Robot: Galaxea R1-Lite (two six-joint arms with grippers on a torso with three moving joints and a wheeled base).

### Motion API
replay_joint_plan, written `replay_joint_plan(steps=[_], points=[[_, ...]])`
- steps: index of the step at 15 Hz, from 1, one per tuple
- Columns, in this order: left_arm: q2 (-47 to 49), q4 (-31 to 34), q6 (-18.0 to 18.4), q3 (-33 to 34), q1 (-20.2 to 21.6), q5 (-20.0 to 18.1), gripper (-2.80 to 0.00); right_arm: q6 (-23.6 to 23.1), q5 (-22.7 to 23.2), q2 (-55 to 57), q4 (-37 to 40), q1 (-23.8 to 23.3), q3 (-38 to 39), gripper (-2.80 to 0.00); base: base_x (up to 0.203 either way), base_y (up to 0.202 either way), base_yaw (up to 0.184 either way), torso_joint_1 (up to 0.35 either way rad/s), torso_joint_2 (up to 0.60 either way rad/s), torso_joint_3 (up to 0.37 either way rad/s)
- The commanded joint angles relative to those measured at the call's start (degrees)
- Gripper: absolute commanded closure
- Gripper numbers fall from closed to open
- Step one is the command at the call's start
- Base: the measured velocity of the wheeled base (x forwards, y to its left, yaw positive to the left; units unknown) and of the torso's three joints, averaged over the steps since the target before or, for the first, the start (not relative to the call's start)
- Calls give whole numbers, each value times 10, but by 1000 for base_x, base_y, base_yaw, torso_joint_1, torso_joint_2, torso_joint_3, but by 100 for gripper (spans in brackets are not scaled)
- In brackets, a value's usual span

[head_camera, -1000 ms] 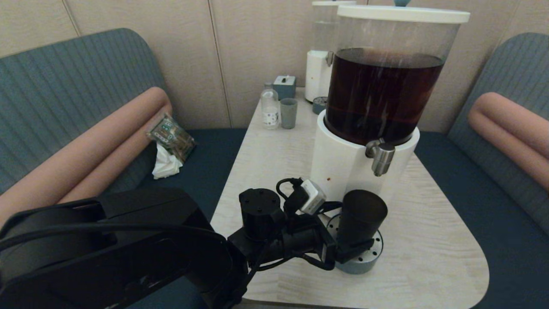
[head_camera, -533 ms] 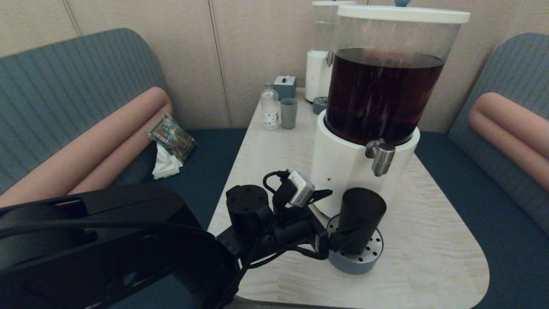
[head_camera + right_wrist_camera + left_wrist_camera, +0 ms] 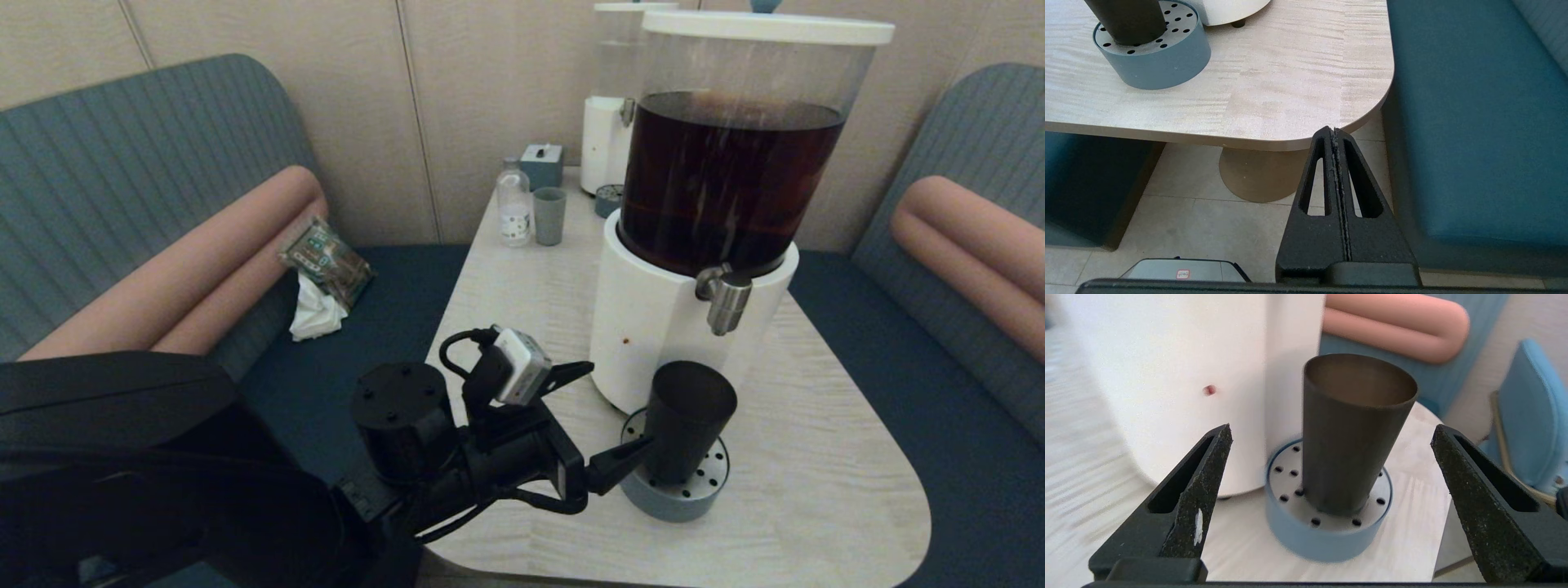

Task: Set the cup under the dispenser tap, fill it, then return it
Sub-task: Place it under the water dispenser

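Note:
The dark smoky cup [image 3: 690, 420] [image 3: 1351, 437] stands upright on a round blue-grey perforated drip tray [image 3: 678, 500] [image 3: 1310, 539], below the brushed-steel dispenser tap [image 3: 725, 298] of the big white-based dispenser [image 3: 653, 327]. My left gripper [image 3: 620, 404] [image 3: 1331, 428] is open wide to the cup's left, its fingertips short of the cup and holding nothing. Whether the cup holds liquid, I cannot tell. My right gripper [image 3: 1334, 130] is shut and empty, low beside the table's near right corner. The cup's base [image 3: 1126, 20] shows in the right wrist view.
At the table's back stand a smaller white dispenser [image 3: 608, 139], a pale cup [image 3: 549, 215], a small bottle [image 3: 513, 204] and a blue-grey box [image 3: 542, 163]. A snack packet and tissue [image 3: 326, 269] lie on the left bench. Benches flank the table [image 3: 816, 457].
My left gripper has drawn back to the left, away from the cup, with its jaws still open. The cup has stayed on the drip tray.

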Motion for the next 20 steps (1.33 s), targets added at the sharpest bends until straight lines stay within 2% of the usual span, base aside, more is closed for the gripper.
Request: replay_joint_plan(steps=[1,5,10,16,20], points=[[-29,-7,0,41,7,0,-280,0,0,1,1,0,0,0,0,0,0,0,0,0],[-52,-7,2,84,23,1,-280,0,0,1,1,0,0,0,0,0,0,0,0,0],[-74,-7,-4,119,23,-1,-280,0,0,1,1,0,0,0,0,0,0,0,0,0],[-77,-7,-8,120,23,2,-280,0,0,1,1,0,0,0,0,0,0,0,0,0],[-148,-7,-21,162,26,36,-280,1,0,1,1,0,0,0,0,0,0,0,0,0]])
